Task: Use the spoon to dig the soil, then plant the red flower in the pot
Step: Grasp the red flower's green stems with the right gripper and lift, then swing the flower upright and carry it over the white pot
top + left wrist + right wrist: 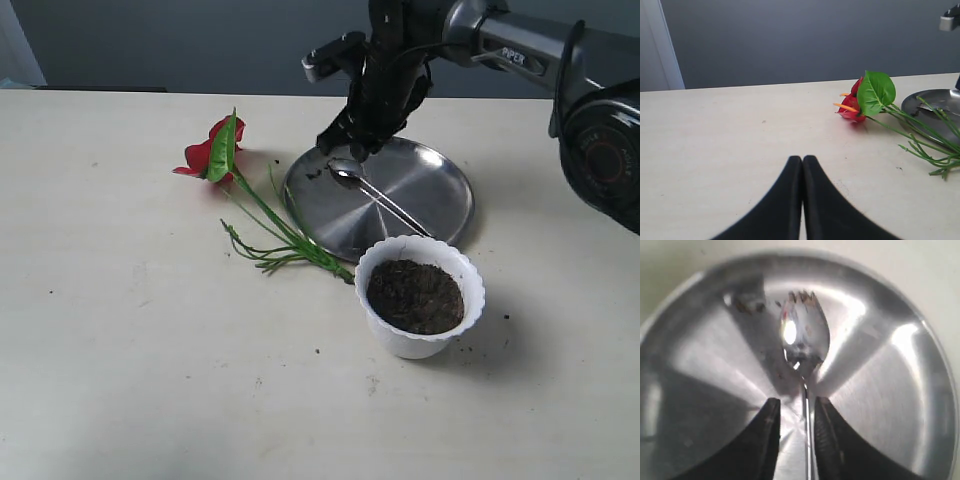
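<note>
The spoon lies on the plate, handle pointing toward the pot; the right gripper is in the air above the spoon, jaws slightly apart, gripping nothing.

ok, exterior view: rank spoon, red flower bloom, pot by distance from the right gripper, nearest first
1. spoon: on the steel plate, its bowl right under the right gripper, handle between the fingers in the right wrist view.
2. red flower bloom: on the table, left of the plate.
3. pot: in front of the plate, toward the camera, holding soil.
</note>
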You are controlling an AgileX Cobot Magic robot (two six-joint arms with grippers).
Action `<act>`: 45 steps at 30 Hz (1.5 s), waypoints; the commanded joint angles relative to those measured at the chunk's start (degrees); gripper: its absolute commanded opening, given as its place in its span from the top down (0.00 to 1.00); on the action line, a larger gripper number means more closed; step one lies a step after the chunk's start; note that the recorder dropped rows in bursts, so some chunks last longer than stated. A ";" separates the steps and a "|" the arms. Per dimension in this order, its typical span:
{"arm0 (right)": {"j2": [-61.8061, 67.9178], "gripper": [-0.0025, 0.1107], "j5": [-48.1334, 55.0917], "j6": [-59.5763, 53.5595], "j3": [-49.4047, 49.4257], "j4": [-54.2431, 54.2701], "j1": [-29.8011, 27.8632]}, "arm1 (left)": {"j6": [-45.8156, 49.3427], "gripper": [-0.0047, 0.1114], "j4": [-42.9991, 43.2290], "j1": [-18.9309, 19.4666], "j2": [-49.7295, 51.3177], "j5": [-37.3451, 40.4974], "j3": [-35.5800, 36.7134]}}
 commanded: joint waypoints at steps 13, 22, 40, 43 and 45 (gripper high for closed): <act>3.44 0.39 6.61 -7.87 -9.73 15.31 11.37 | -0.22 0.96 -0.01 -0.27 -0.30 -0.29 -0.21; 8.61 0.52 4.23 -7.76 -9.73 13.95 12.33 | -0.22 0.96 -0.01 -0.27 -0.30 -0.29 -0.21; 1.93 0.98 -2.60 -7.87 -9.81 29.61 12.57 | -0.22 0.96 -0.01 -0.27 -0.30 -0.18 -0.21; -2.93 0.98 -3.72 -7.87 -9.81 30.03 12.57 | -0.22 0.96 -0.01 -0.27 -0.30 -0.18 -0.21; -7.10 0.98 -4.68 -9.12 -9.81 30.59 12.57 | -0.22 0.96 -0.01 -0.27 -0.30 -0.18 -0.21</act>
